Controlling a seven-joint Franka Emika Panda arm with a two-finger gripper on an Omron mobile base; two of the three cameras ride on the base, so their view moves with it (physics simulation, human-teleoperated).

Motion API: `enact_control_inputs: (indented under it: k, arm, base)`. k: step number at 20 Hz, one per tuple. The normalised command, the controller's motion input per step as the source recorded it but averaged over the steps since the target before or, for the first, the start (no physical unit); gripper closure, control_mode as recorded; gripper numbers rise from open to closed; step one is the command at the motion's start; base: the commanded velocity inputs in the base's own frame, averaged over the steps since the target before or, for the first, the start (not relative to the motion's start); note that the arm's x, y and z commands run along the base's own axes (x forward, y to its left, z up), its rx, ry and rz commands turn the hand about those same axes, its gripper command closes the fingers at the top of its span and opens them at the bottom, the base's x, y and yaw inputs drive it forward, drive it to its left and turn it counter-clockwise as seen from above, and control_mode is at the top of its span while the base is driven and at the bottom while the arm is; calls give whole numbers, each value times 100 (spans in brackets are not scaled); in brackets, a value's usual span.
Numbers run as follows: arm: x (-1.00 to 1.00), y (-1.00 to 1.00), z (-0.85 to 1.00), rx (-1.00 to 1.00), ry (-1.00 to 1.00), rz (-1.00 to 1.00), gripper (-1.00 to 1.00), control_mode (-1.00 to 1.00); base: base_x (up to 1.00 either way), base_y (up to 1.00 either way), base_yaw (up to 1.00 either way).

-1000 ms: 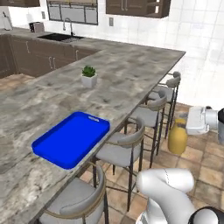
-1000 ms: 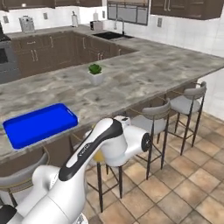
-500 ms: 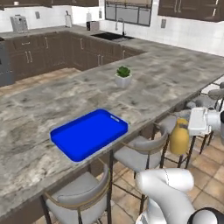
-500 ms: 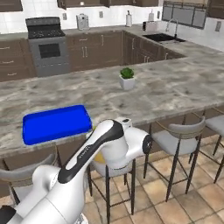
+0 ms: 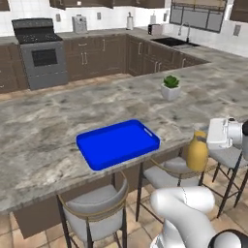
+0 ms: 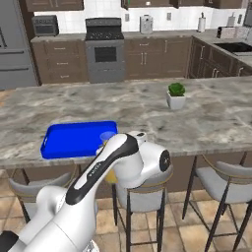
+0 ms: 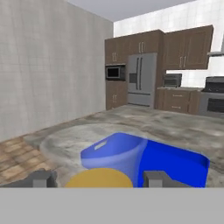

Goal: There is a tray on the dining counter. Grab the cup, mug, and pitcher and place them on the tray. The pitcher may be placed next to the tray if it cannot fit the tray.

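My gripper [image 5: 205, 140] is shut on the pitcher [image 5: 197, 153], a yellow-orange bottle shape held upright over the stools, just off the dining counter's [image 5: 43, 131] near edge. In the hand view the pitcher's round top [image 7: 98, 179] sits between the two fingertips [image 7: 42, 179]. The bright blue tray [image 5: 116, 142] lies bare on the counter, left of the pitcher. From the right base camera the tray [image 6: 74, 139] is at the counter's front edge, and my arm hides most of the pitcher. In the hand view the tray [image 7: 175, 162] lies just beyond the fingers. The cup and the mug are out of view.
A small potted plant [image 5: 170, 87] [image 6: 175, 95] stands farther along the counter. Grey stools [image 5: 95, 205] [image 6: 222, 178] line its near side under the overhang. A stove [image 5: 41, 50] and dark cabinets run along the back wall; a fridge [image 7: 141, 78] stands beyond the counter.
The base has driven along the counter, so both base views have swung; the tray now sits closer to the middle. The pitcher has stayed in the gripper all the while.
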Motion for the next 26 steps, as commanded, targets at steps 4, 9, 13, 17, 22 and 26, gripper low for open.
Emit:
enact_control_inputs:
  k: [4, 9, 13, 17, 22, 26]
  arm:
    - [0, 0, 0, 0, 0, 0, 100, 100]
    - [0, 0, 0, 0, 0, 0, 100, 100]
    - [0, 0, 0, 0, 0, 0, 100, 100]
    - [0, 0, 0, 0, 0, 0, 100, 100]
    - [0, 0, 0, 0, 0, 0, 100, 100]
    - [0, 0, 0, 0, 0, 0, 100, 100]
  base:
    - [28, -18, 21]
    - [43, -17, 27]
    - [49, -20, 29]
    - [54, -17, 29]
    - [42, -12, 26]
    - [14, -4, 12]
